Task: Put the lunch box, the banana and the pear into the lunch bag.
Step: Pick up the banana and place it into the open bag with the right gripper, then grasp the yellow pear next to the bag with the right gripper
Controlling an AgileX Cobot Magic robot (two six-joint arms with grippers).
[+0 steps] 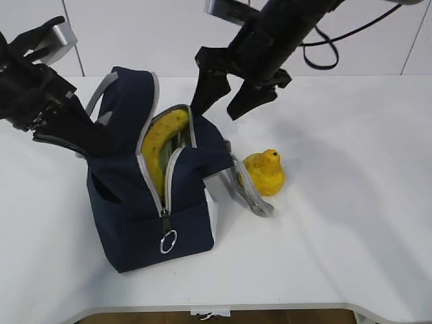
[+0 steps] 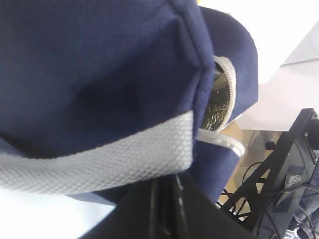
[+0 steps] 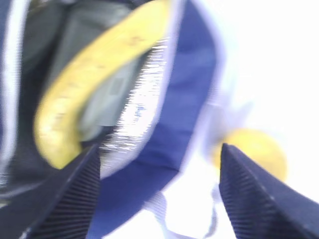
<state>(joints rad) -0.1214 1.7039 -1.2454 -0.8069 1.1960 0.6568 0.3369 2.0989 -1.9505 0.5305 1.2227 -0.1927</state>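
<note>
at the left, the black left gripper [image 1: 64,131] presses into the upper side of the tall navy-blue fabric lunch bag [image 1: 135,223]; from the wrist view dark fabric and grey webbing fill most of the frame, so i cannot tell whether its jaws are clamped on the bag or merely resting against it. the bag stands on the table with its grey zipper open. inside the mouth lies the curved yellow banana [image 1: 160,138], and under it a pale sage-green surface [image 3: 94,99] that i judge to be the lid of the flat lunch box. so two of the three things appear packed.

above the bag's right edge hangs the black right gripper [image 1: 226,94], jaws spread wide and holding nothing. further right, the small squat yellow-orange pear [image 1: 264,173] sits upright on the table, just beside the bag's grey webbing handle [image 1: 248,189], outside the bag. it is what remains to be picked up and dropped in.

the white table [image 1: 351,223] is smooth and matte, and behind it runs a plain white panelled wall [image 1: 135,34].
</note>
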